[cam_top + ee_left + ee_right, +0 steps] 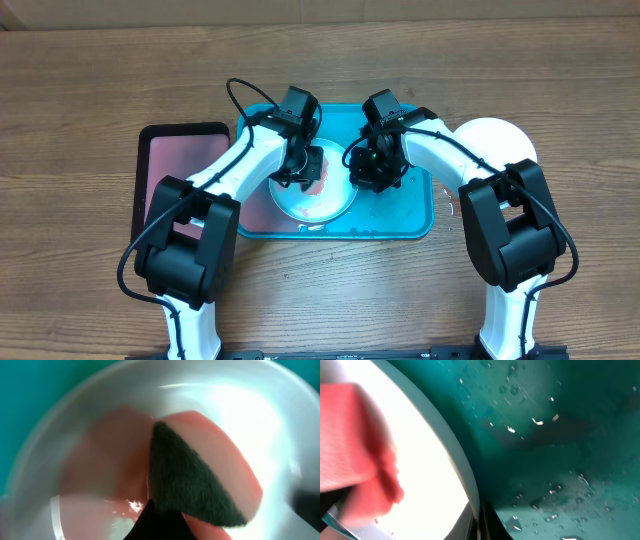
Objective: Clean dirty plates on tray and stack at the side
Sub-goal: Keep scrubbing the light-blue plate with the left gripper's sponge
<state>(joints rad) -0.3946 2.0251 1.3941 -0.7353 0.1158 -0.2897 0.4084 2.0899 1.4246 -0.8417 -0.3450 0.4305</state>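
One pale light blue plate (pixel 322 207) lies on the teal tray (pixel 408 215), left of its middle, wet with pink smears. My left gripper (pixel 298 172) is shut on a pink sponge with a dark green scouring face (pixel 192 482) and presses it onto the plate's inside (pixel 240 405). My right gripper (pixel 372 172) is shut on the plate's right rim (pixel 465 472), with the wet tray floor (pixel 560 460) beside it. The sponge shows as a pink blur in the right wrist view (pixel 350 435). A white plate (pixel 497 140) lies off the tray to the right. The yellow-green plate is out of view.
A smaller black-rimmed tray with a pink inside (pixel 180 165) lies just left of the teal tray. Water drops cover the teal tray's right half. The wooden table (pixel 100 80) surrounds everything.
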